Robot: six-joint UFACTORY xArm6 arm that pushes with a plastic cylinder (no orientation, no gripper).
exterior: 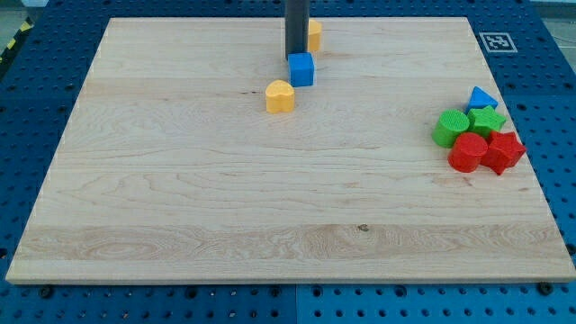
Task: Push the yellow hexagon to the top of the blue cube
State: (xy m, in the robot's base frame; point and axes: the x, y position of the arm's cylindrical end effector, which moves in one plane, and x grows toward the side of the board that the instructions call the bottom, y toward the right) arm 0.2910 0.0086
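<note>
Yellow hexagon (313, 35): near the board's top edge, partly hidden behind the rod, up and to the view's right of the blue cube (301, 69).
My tip (295, 57): just above the blue cube, beside the hexagon on its left; no pincer, holds nothing.
Push needed: probably a small nudge toward the view's left.
Room: little space before the wooden board (270, 207) ends.
Nearby: yellow heart (280, 95) sits below the cube.

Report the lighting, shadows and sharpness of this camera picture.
Camera view: light is even and soft, with no glare on the wooden board; only faint shadows lie under the yellow heart and the red blocks; blocks look sharp; the dark rod's lower end is hidden behind the blue cube.
</note>
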